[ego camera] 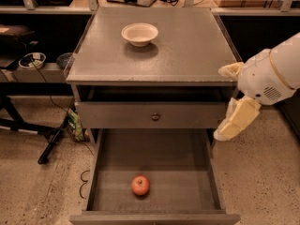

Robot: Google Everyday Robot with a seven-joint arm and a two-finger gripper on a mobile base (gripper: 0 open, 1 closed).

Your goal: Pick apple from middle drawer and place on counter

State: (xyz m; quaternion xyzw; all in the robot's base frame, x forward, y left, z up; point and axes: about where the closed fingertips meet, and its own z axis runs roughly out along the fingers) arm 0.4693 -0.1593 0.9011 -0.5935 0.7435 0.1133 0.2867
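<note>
the middle drawer (168, 161) stands pulled out at the bottom centre of the frame. its near edge is cut off by the lower border. the apple (140, 185) lies alone on the drawer's bare bottom, a little left of centre and towards the near end, clear of all the walls.

to the right of the drawer, outside its right wall and higher up, the claw (238, 118) hangs in the air at the middle right of the frame, well apart from the apple. its cream parts point down and to the left from a white rounded arm (272, 74) that enters from the right edge and is cut off there. i cannot tell whether the claw is released or clenched; it grasps nothing.

behind the open drawer is a closed drawer front with a small round knob (155, 117), and a dark gap above it.

the counter (197, 50) fills the upper centre. a white bowl (139, 33) sits on its far left part; its inside looks bare.

past the counter, the dark shelves and cables at the top edge are hard to make out.
</note>
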